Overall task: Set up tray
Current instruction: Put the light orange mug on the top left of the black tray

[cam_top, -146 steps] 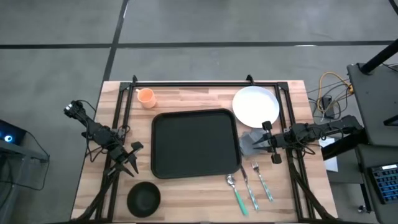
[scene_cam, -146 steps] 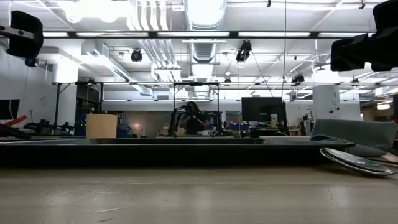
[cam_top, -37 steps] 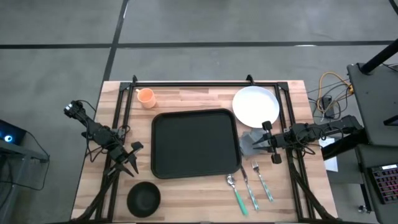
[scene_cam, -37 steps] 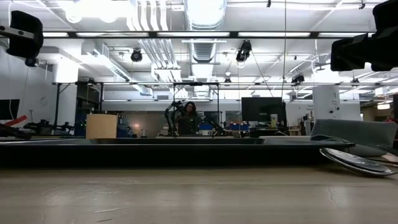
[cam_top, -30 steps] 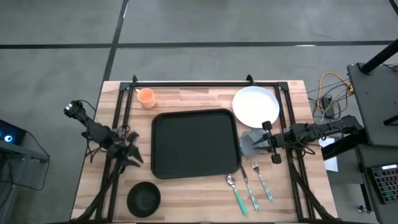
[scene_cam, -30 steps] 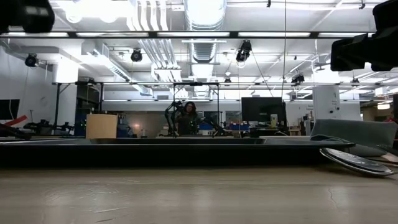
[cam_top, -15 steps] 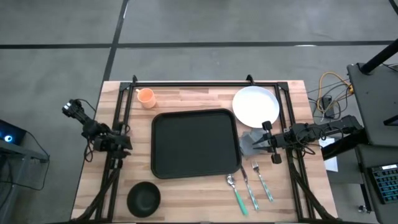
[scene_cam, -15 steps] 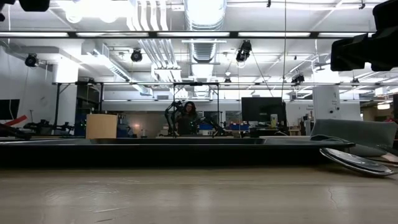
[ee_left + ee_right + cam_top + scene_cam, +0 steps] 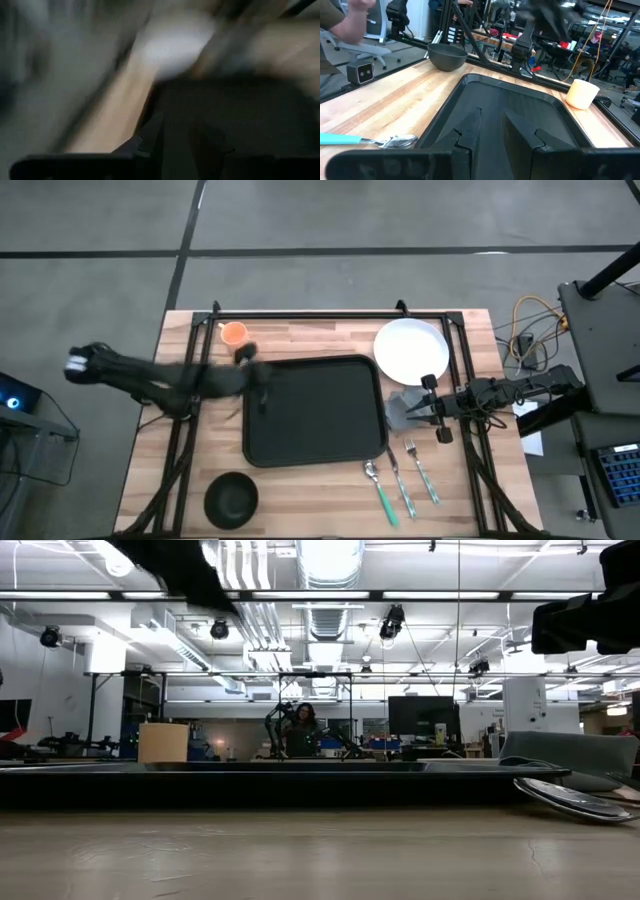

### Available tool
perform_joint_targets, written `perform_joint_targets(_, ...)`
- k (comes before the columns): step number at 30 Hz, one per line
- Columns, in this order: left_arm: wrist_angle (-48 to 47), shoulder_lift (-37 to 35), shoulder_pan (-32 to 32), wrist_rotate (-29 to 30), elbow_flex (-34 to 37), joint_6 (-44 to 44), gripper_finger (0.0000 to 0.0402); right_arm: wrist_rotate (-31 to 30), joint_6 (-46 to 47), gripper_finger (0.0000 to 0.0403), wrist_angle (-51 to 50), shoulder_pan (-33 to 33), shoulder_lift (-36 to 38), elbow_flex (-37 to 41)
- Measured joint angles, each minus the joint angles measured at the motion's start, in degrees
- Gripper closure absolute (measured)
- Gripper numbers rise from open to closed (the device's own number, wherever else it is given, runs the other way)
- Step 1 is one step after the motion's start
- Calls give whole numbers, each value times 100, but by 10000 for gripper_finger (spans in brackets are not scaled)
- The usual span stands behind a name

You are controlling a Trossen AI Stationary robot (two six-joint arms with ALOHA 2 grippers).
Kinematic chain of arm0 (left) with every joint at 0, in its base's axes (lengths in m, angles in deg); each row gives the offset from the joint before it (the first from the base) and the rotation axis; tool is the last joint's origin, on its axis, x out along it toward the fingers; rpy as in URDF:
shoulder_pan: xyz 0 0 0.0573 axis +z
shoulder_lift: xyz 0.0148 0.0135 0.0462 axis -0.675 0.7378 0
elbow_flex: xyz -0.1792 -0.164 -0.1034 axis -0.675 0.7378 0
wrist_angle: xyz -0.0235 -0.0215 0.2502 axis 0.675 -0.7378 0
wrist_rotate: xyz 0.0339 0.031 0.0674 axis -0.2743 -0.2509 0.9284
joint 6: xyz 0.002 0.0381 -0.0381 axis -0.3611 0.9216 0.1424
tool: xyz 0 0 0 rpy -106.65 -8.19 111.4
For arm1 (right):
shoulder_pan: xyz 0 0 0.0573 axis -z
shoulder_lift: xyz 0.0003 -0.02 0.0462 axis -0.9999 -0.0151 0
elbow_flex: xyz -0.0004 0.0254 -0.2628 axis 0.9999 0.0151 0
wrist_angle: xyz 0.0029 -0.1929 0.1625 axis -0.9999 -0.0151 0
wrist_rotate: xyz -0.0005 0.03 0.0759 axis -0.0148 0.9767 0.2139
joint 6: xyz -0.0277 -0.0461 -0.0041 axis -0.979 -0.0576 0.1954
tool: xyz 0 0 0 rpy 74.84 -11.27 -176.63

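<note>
The black tray (image 9: 315, 410) lies flat on the middle of the wooden table and also fills the right wrist view (image 9: 510, 110). My left arm is a blur reaching in from the table's left. Its gripper (image 9: 258, 388) is over the tray's left rim, raised above it, with its fingers (image 9: 210, 145) apart. My right gripper (image 9: 418, 408) waits open at the tray's right side, above the small grey napkin (image 9: 397, 412). In the right wrist view the right gripper (image 9: 492, 131) points across the tray. The white plate (image 9: 411, 350) sits off the tray's far right corner.
An orange cup (image 9: 233, 333) stands beyond the tray's far left corner. A black bowl (image 9: 231, 497) sits at the near left. A spoon, fork and knife (image 9: 400, 478) lie near the tray's near right corner. Black frame rails (image 9: 320, 314) border the table. A person (image 9: 350, 15) is beyond the table.
My left gripper has lifted off its spot on the table's left side. It has swung fast toward the far edge and to the right, and now reaches over the tray's left rim, smeared by motion. The right arm and all the objects have kept still.
</note>
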Motion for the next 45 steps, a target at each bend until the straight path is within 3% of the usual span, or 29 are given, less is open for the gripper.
perform_joint_targets(2,-654,433,1052,-984,-433,-614,331,2,0,335,1,0,0,-1)
perform_joint_targets(4,-308,677,1655,-1885,-307,-651,331,12,0,335,4,1,-7,-2)
perform_joint_targets(7,833,790,2010,-2832,201,-622,331,24,0,335,2,0,-13,-2)
perform_joint_targets(10,991,516,2377,-3455,311,-676,331,33,-1,335,32,-1,-12,0)
perform_joint_targets(16,-297,-568,3109,-3287,576,-800,331,41,-2,335,24,0,-67,-2)
perform_joint_targets(21,-487,-1556,3755,-3223,791,-960,331,41,0,335,2,0,-81,-2)
perform_joint_targets(25,-731,-1706,4030,-3214,692,-920,331,40,0,335,-1,0,-81,-2)
perform_joint_targets(29,-840,-1141,4037,-3258,480,-768,331,40,0,335,-2,0,-81,-2)
perform_joint_targets(32,-882,-306,4079,-3258,40,-766,331,39,0,335,-2,0,-76,-2)
perform_joint_targets(40,-3283,2163,4487,-3410,-2737,-845,331,42,0,335,-1,0,-70,-2)
perform_joint_targets(45,-3939,2557,4486,-3267,-3748,-1092,331,42,0,335,0,0,-70,-2)
